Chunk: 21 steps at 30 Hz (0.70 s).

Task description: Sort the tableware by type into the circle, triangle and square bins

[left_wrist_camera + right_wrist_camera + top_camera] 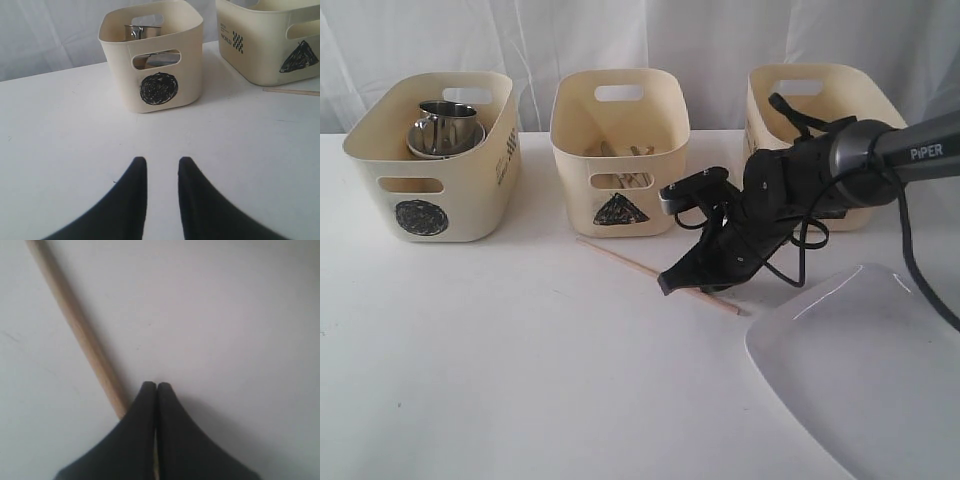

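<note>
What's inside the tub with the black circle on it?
A shiny steel mug sticks up inside the circle tub. The tub's wall hides what sits under it, so I can't tell what else is there.

I observe a white tabletop (470, 380), matte, evenly lit, with soft, diffuse shadows. Behind it I note a white cloth backdrop (720, 30) hanging in loose vertical folds along the rear edge.

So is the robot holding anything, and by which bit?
Cannot tell: the right gripper is shut and over the thin wooden chopstick, near its middle, but whether it has hold of it isn't clear. The left gripper holds nothing.
</note>
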### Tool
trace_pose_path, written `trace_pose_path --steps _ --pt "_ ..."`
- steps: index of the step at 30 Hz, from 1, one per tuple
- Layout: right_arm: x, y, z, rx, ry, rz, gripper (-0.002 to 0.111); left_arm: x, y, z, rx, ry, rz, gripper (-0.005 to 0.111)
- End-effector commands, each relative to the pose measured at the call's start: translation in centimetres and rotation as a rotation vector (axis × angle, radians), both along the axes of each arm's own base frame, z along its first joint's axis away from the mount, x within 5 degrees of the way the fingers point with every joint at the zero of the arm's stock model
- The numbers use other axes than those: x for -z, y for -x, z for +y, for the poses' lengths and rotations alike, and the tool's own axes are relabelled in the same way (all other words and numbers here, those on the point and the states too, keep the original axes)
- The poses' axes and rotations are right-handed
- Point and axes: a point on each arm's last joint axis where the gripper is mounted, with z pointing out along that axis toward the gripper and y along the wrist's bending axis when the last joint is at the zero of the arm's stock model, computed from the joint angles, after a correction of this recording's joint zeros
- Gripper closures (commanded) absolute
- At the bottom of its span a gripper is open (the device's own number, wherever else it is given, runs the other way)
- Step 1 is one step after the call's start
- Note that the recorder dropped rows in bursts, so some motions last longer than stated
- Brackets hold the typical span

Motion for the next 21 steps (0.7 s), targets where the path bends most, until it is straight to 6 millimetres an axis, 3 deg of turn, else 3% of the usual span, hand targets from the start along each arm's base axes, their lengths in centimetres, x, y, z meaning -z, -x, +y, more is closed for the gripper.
trace_pose_path --steps 1,15,21 --pt "0.6 1.7 0.6 -0.034 0.013 0.085 0.108 0.0 0.0 0.0 -0.001 0.012 -0.003 0.078" --pt "-1.3 4.1 2.1 -0.078 -0.008 0.080 0.108 0.0 0.0 0.0 -0.001 0.012 -0.003 0.078" --pt "-4.1 4.8 2.6 -0.096 -0.030 0.030 0.108 0.0 0.0 0.0 -0.001 0.012 -0.003 0.078"
